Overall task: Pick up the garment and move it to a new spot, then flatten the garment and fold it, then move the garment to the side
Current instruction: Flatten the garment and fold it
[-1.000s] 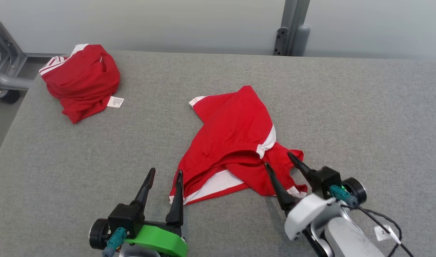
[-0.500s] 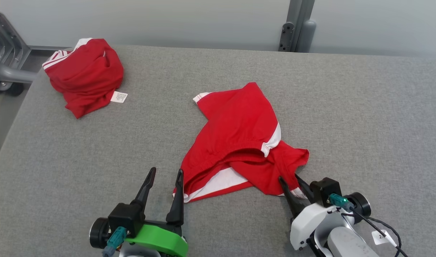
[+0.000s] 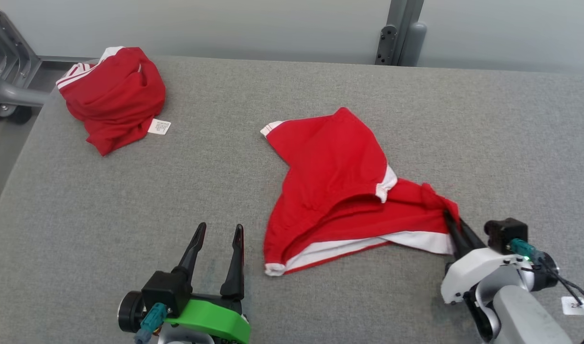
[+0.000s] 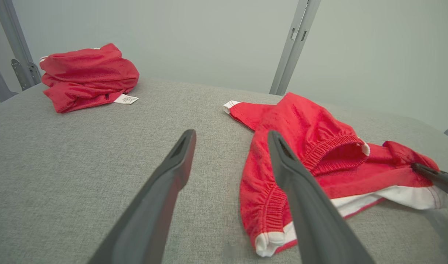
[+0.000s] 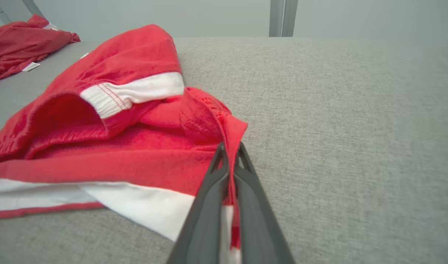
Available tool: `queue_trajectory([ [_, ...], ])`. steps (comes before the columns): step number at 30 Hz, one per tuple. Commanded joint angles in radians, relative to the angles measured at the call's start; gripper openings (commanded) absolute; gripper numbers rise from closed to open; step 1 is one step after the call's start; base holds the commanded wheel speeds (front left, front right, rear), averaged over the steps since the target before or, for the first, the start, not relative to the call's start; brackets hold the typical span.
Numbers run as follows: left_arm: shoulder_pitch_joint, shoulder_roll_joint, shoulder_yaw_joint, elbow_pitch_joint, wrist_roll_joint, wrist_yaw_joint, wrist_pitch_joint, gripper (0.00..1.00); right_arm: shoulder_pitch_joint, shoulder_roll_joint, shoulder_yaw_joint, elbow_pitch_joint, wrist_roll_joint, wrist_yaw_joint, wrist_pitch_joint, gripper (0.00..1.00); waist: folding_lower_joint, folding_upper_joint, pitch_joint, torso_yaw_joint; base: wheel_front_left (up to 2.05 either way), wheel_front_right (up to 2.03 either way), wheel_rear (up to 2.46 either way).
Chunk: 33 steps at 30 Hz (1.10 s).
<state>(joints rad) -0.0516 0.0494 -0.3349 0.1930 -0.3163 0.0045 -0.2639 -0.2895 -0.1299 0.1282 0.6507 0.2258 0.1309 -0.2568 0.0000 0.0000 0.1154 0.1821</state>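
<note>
Lying near the middle of the grey padded table, the red garment with white trim is crumpled, its elastic waistband gaping toward me and one corner drawn out to my right. A second red garment sits bunched at the far left corner, well apart, with a white label sticking out at its side. Beyond the far edge I see a grey post, and off the left edge a metal frame. I have bare padding across the whole right side and along the near edge. My right gripper is pinched together on the garment's right corner, red cloth caught between its fingers. My left gripper stands spread wide, near the garment's near left hem and not touching the cloth.
</note>
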Motion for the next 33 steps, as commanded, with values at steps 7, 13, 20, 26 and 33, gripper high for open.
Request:
queue_trajectory([
  [7, -0.016, 0.002, -0.01, 0.0, -0.006, -0.005, -0.001, 1.0, 0.002, -0.043, -0.073, 0.013, -0.004, 0.0, 0.008, 0.07, 0.0, 0.0, 0.011, -0.016, 0.0, 0.0, 0.0],
  [13, -0.036, 0.002, -0.058, 0.022, 0.013, -0.028, -0.001, 1.0, 0.011, -0.032, -0.118, -0.005, -0.024, 0.0, 0.0, 1.0, 0.0, 0.0, 0.006, -0.032, 0.0, 0.0, 0.0],
  [20, -0.078, 0.003, -0.149, 0.102, 0.019, -0.06, 0.0, 1.0, 0.059, -0.004, -0.194, -0.119, -0.063, 0.0, -0.008, 1.0, 0.0, 0.0, -0.008, -0.07, 0.0, 0.0, 0.0],
  [26, -0.139, 0.003, -0.233, 0.266, 0.024, -0.076, 0.041, 1.0, 0.103, 0.041, -0.181, -0.255, -0.088, 0.0, -0.009, 1.0, 0.0, 0.0, -0.015, -0.123, 0.0, 0.0, 0.0],
  [33, -0.213, 0.003, -0.28, 0.408, 0.005, -0.034, 0.066, 0.86, 0.14, 0.062, -0.152, -0.332, -0.084, 0.0, -0.004, 1.0, 0.0, 0.0, -0.017, -0.169, 0.0, 0.0, 0.0],
])
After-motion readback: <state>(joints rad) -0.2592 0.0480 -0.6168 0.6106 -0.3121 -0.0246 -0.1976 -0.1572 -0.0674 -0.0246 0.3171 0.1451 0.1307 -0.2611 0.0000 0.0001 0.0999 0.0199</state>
